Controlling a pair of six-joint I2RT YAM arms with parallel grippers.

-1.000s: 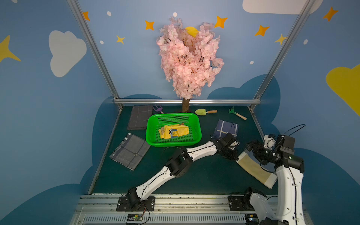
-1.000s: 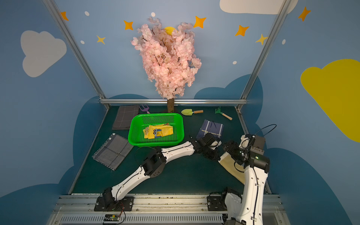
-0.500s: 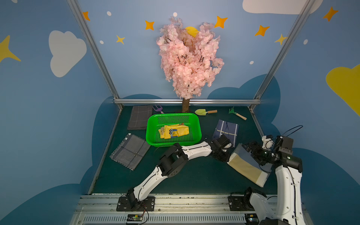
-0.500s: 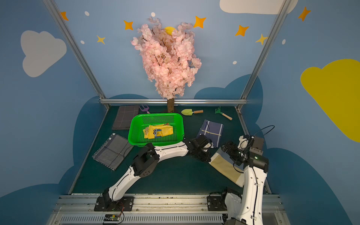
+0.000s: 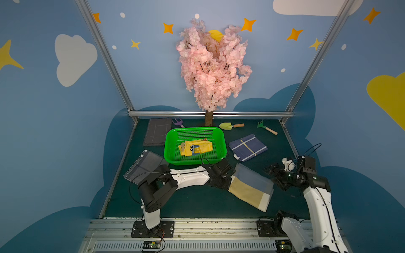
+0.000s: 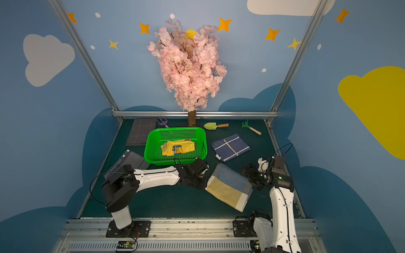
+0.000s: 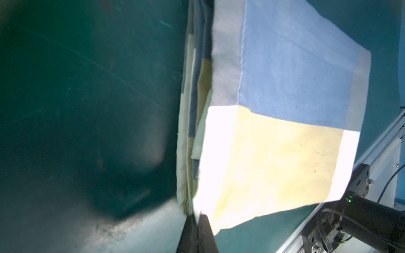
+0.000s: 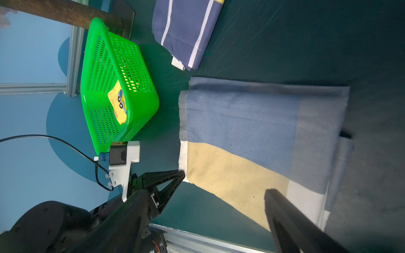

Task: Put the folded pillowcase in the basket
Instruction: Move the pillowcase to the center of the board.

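Moved: folded pillowcase (image 5: 252,186), soft cloth in blue and tan blocks with pale grey and white borders, has slid left across the dark green table mat (image 5: 197,203). It was under the right gripper at the right side a second ago and now lies near-centre. The left arm has folded back and drawn it along.
Meaning: the haul toward the basket looks under way, left arm alone. The lift over the rim is not yet done.
Basket: bright green rectangular plastic basket with perforated sides (image 5: 167,146), (image 8: 140,87), far-centre on the mat, upright.
Basket contents: one folded yellow cloth with a blue print and two black rings (image 5: 195,148), flat on the floor of the basket with bare mesh around it. Room left, by the look of it.
Pillowcase place: outside the basket, near and right of its near-right corner, apart from it. The gripped end looks slightly raised, the rest seems to rest on the mat.
Left gripper (image 7: 197,219): jaws pinched tight on the pillowcase's left edge, at the tan corner.
Right gripper (image 5: 274,177): jaws spread wide, gripping nothing, just beside the pillowcase's right edge.
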